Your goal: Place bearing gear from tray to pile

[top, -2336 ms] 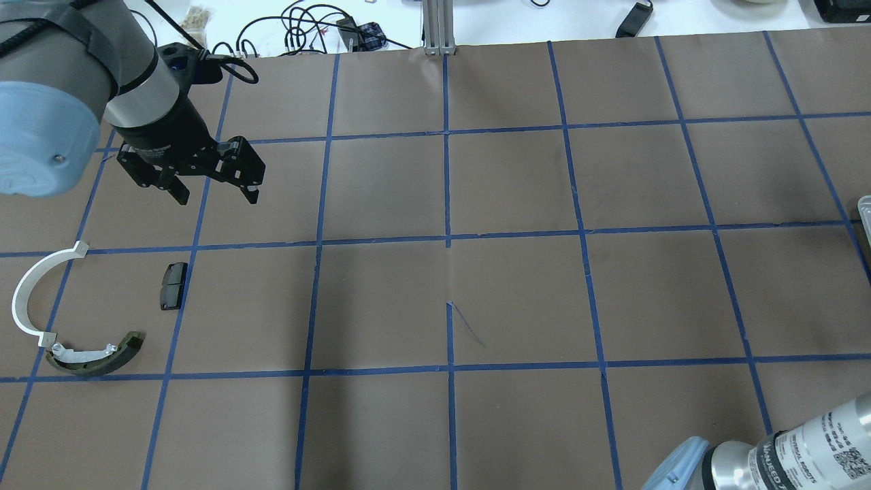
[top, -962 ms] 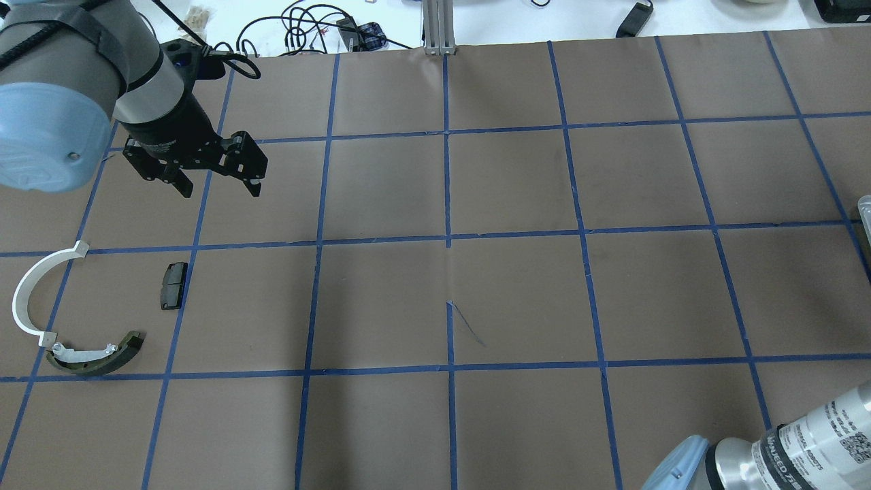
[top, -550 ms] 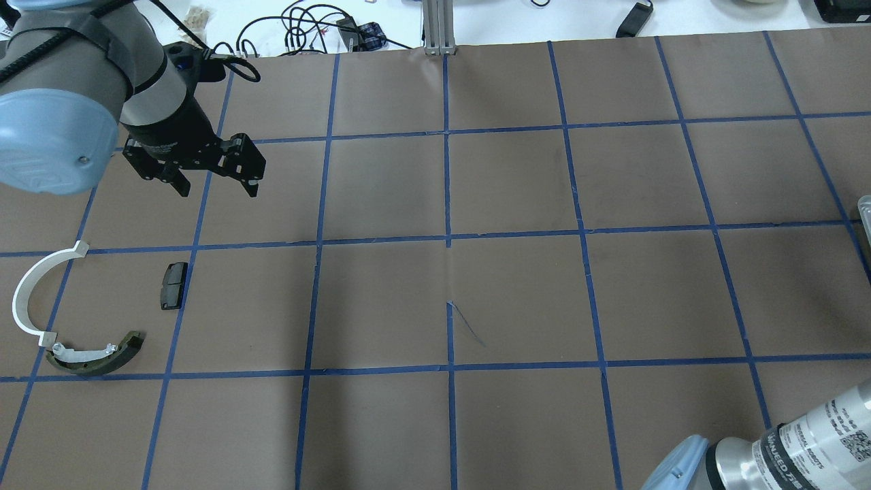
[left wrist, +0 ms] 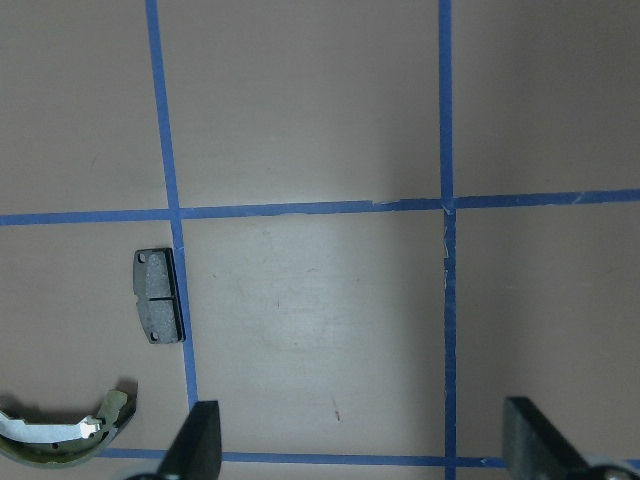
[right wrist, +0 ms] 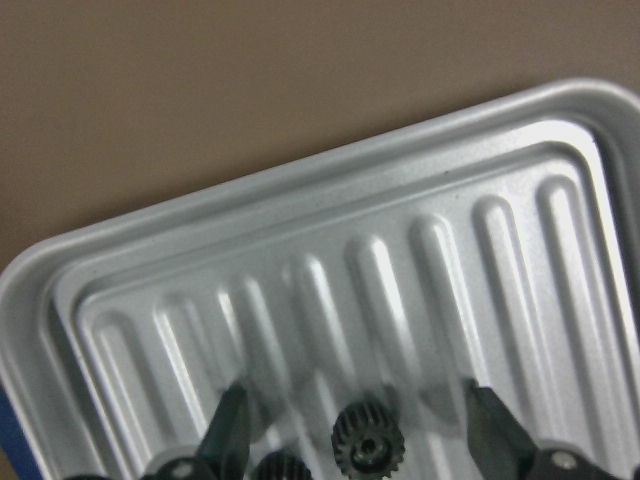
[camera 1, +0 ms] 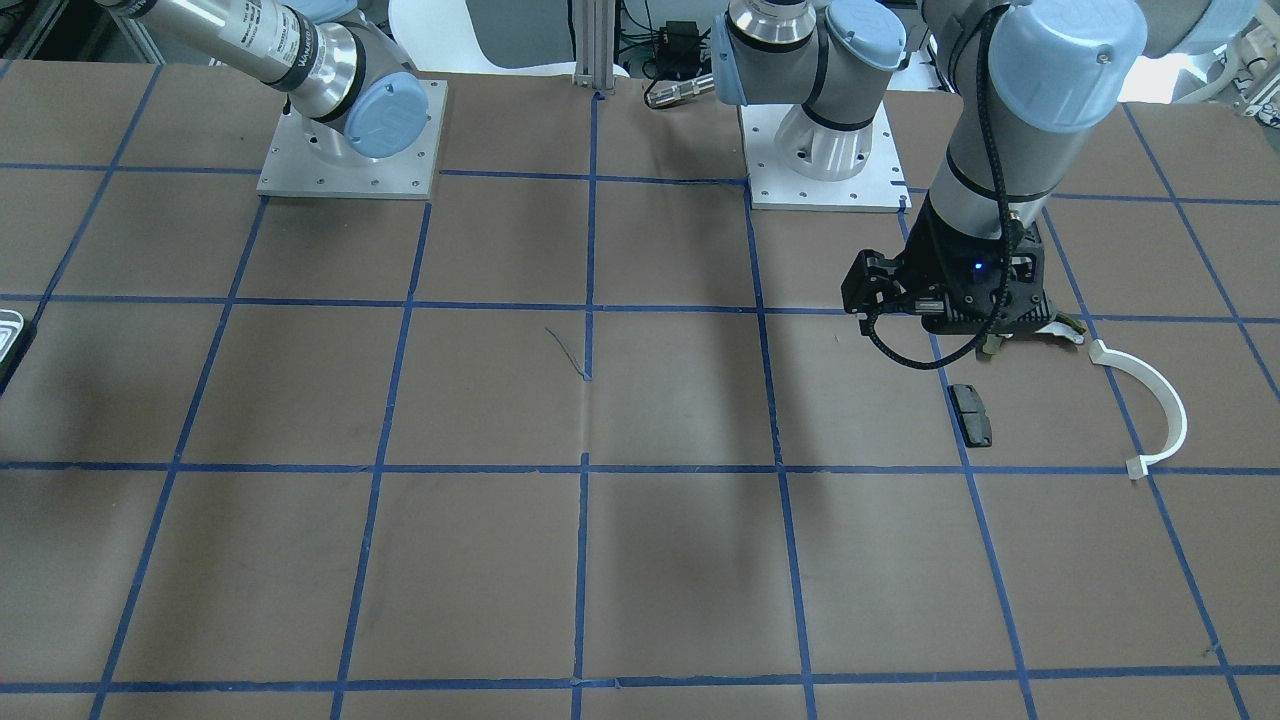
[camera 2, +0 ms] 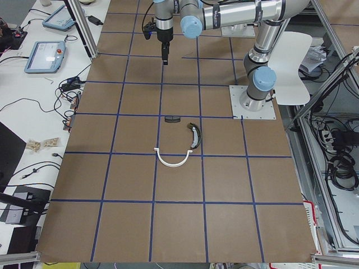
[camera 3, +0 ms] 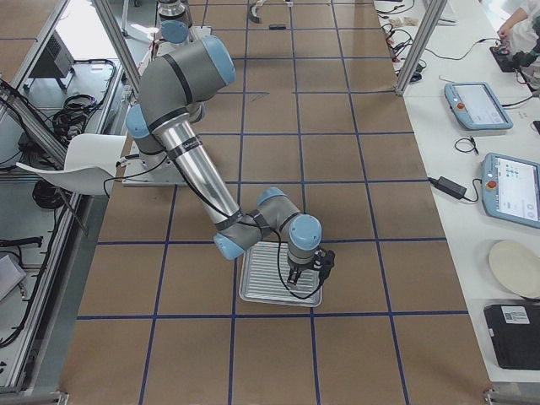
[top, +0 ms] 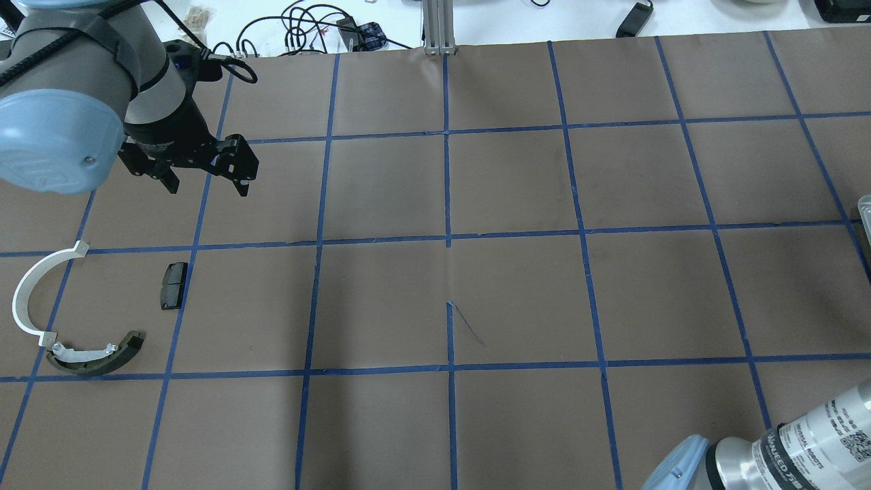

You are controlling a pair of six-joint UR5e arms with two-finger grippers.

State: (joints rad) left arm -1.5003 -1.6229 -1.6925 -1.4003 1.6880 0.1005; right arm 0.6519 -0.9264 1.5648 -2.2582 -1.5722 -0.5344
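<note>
A small dark bearing gear (right wrist: 368, 440) lies in the ribbed silvery tray (right wrist: 300, 215), with a second gear (right wrist: 280, 467) beside it. My right gripper (right wrist: 355, 395) is open just above the tray floor, one finger on each side of the first gear. The exterior right view shows this gripper (camera 3: 297, 274) over the tray (camera 3: 253, 283). The pile is an olive brake shoe (top: 95, 358), a white arc (top: 24, 292) and a black pad (top: 173, 286). My left gripper (top: 207, 189) is open and empty, hovering beyond the pile.
Only a corner of the tray (top: 864, 204) shows at the overhead view's right edge. Brown paper with a blue tape grid covers the table. Cables and an aluminium post (top: 439, 27) stand along the far edge. The arm bases (camera 1: 825, 150) are bolted at the robot's side.
My left gripper has drifted a little to the left and towards the far edge, still open. The pile parts have not moved. The right arm's wrist has turned and come down towards the tray.
</note>
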